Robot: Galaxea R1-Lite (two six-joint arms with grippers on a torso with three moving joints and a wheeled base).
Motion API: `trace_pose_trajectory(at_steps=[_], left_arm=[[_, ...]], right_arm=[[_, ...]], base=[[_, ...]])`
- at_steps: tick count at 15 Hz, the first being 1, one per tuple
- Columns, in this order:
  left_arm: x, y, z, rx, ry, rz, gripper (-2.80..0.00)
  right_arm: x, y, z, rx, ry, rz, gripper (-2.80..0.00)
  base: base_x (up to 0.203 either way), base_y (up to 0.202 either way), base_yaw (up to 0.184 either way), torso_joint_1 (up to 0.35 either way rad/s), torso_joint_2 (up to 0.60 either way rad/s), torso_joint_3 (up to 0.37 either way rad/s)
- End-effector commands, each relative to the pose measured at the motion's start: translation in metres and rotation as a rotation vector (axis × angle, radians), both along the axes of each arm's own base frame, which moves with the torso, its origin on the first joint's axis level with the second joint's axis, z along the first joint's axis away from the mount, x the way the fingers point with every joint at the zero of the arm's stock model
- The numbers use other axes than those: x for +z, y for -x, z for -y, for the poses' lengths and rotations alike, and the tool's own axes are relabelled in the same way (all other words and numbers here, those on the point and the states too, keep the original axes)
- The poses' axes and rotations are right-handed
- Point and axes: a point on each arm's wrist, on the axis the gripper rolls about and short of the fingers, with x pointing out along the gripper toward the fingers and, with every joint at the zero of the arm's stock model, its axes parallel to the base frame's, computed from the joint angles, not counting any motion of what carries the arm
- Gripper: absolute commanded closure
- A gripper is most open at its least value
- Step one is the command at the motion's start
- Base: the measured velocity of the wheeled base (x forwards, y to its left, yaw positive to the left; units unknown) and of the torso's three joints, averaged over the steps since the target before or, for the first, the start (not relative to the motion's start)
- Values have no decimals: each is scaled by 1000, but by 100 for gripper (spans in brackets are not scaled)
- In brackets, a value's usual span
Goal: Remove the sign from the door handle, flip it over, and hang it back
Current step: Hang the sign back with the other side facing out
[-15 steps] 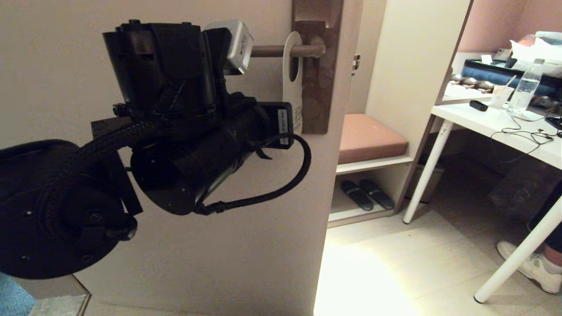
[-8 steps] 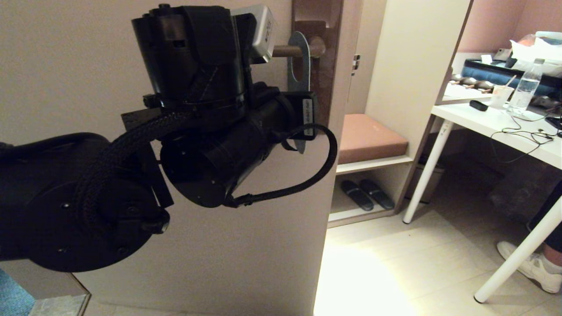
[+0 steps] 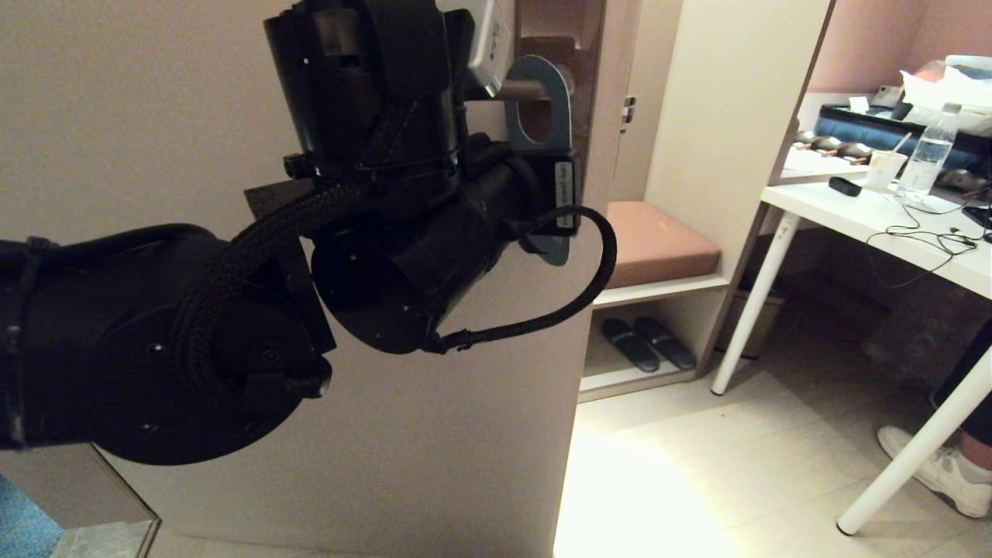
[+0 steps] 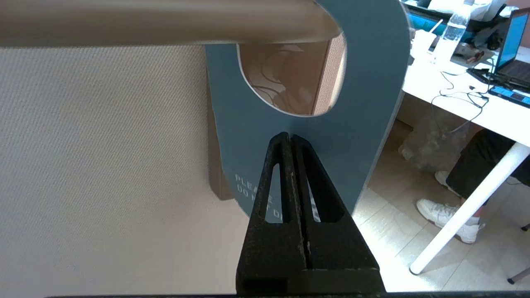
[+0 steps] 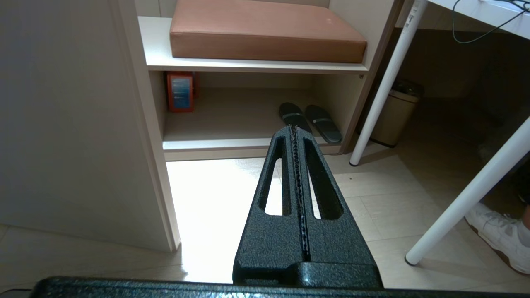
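Observation:
The sign (image 3: 563, 97) hangs on the door handle (image 3: 521, 90) by its big hole, its slate-blue side turned toward me. In the left wrist view the sign (image 4: 364, 103) shows "PLEASE DO NOT DISTURB", partly hidden, under the lever (image 4: 165, 22). My left gripper (image 4: 288, 135) is shut with nothing between its fingers. Its tips stand in front of the blue face just below the hole; I cannot tell if they touch it. In the head view the left arm (image 3: 387, 194) hides the gripper. My right gripper (image 5: 295, 128) is shut and empty, held low over the floor.
The door (image 3: 155, 116) fills the left. Right of it are a shelf with a brown cushion (image 3: 655, 244) and slippers (image 3: 647, 343). Further right is a white table (image 3: 876, 221) with a bottle (image 3: 926, 159), and a person's shoe (image 3: 942, 473).
My left arm has moved up and to the right toward the handle. The sign has swung from edge-on, off-white side showing, to its slate-blue face toward me.

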Motion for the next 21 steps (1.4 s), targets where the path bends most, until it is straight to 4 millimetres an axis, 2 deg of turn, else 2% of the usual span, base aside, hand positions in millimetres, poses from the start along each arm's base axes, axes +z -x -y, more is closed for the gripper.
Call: trace_pose_trajectory(at_steps=[1,13,21], left_arm=[[-2,-3,5,3,2,0,0],[-1,-14,44,-33,29,22,0],[0,-10,47,-35,30,24,0]], right_arm=[[0,0,0,1,1,-1,0],[0,0,0,1,1,-2,0],[0,0,0,1,1,-1,0]], base=[[0,0,0,0,0,0],[0,0,0,0,0,0],[0,0,0,0,0,0]])
